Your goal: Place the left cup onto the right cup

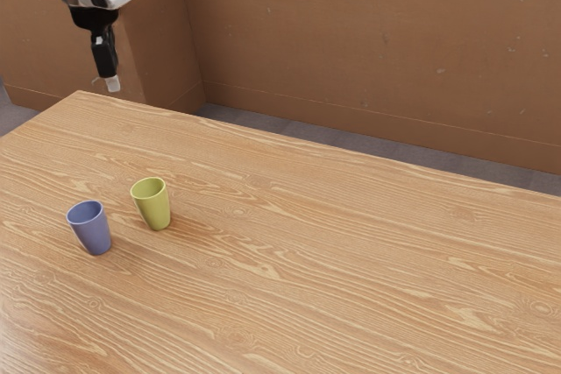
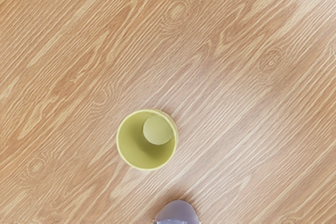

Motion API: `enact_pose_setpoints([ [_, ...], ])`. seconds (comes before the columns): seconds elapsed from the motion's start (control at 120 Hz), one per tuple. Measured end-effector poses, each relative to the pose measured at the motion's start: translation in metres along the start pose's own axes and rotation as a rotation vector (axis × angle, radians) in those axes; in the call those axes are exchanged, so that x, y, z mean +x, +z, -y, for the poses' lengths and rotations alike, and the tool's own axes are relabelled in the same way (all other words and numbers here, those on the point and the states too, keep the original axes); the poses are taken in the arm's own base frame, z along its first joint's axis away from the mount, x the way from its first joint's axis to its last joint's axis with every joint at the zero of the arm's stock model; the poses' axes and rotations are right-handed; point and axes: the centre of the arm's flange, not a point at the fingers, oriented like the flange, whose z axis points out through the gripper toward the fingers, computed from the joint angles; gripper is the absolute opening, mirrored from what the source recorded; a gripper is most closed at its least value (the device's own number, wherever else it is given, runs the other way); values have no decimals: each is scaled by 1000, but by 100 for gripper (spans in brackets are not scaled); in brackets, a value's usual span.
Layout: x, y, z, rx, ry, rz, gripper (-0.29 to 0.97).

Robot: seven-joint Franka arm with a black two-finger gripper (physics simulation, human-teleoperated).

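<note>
Two cups stand upright and apart on the wooden table (image 1: 333,243). The blue-purple cup (image 1: 89,226) is the one nearer the exterior view's left, and the yellow-green cup (image 1: 151,202) stands just to its right. My gripper (image 1: 111,83) hangs high above the cups, open and holding nothing. In the wrist view I look straight down into the yellow-green cup (image 2: 147,140), with the rim of the blue-purple cup (image 2: 176,212) close beside it.
The table top stretches wide toward the exterior view's right. Brown walls (image 1: 377,32) close off the back, with a strip of grey floor (image 1: 394,151) between them and the table's far edge.
</note>
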Motion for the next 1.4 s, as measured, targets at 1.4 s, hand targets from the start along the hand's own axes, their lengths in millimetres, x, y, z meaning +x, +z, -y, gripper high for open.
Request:
enact_pose_setpoints([
  [1.4,-4,164,-47,-128,-17,25,68],
])
